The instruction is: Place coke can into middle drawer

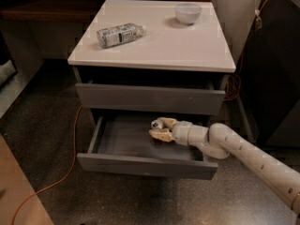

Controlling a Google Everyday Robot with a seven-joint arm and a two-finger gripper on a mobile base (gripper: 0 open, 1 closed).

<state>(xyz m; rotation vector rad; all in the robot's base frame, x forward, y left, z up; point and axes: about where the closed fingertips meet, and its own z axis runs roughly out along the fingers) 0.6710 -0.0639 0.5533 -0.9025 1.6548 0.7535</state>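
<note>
Gripper low inside the open grey flat-fronted middle drawer, lower centre of frame. Red cylindrical coke can sits in its fingers, silver top end facing the camera. The gripper is closed on the can.

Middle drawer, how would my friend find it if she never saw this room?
Look for the cabinet with the white top. Under the top drawer sits the middle drawer, grey inside. It is the only one pulled far out, and the robot's gripper reaches into it.
</note>
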